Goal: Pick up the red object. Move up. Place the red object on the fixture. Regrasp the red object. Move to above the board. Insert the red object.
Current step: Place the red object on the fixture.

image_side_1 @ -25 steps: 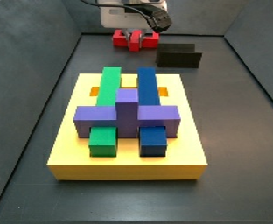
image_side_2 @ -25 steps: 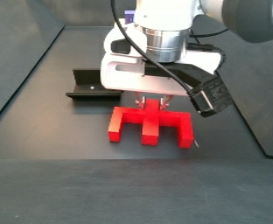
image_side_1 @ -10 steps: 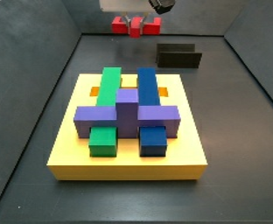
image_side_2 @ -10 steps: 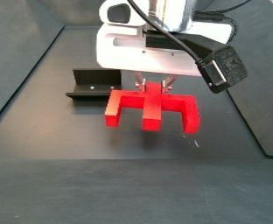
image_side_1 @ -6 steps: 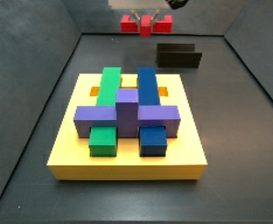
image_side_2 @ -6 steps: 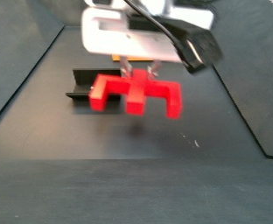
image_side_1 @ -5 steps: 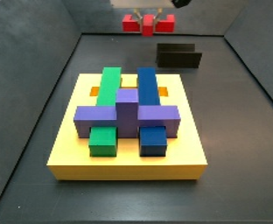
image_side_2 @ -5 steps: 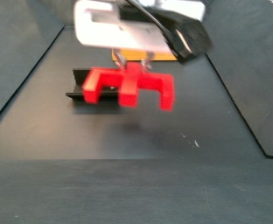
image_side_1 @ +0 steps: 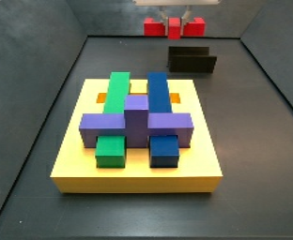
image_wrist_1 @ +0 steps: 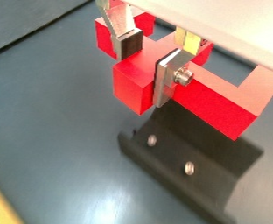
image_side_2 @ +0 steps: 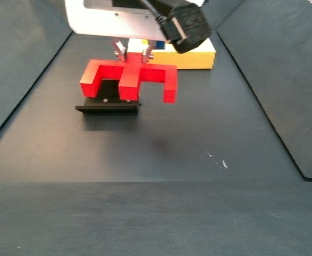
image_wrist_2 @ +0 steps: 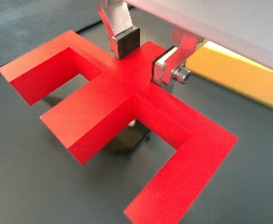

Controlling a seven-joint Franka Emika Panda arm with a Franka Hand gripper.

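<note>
My gripper (image_wrist_1: 150, 54) is shut on the red object (image_wrist_1: 203, 98), pinching its centre bar between the silver fingers (image_wrist_1: 171, 76). The red object hangs in the air above the black fixture (image_wrist_1: 188, 166), apart from it. In both side views the red object (image_side_2: 129, 79) (image_side_1: 175, 27) hovers over the fixture (image_side_2: 108, 102) (image_side_1: 193, 61) at the far end of the floor. A wrist view shows the gripper (image_wrist_2: 147, 56) on the red object (image_wrist_2: 115, 101). The yellow board (image_side_1: 139, 159) with green, blue and purple blocks lies near the front.
A yellow edge of the board (image_wrist_2: 234, 73) shows in a wrist view and behind the gripper in a side view (image_side_2: 186, 58). Dark walls (image_side_1: 49, 66) enclose the grey floor. The purple cross block (image_side_1: 136, 120) sits on the board.
The gripper has lifted the red object off the floor and carried it sideways to above the fixture.
</note>
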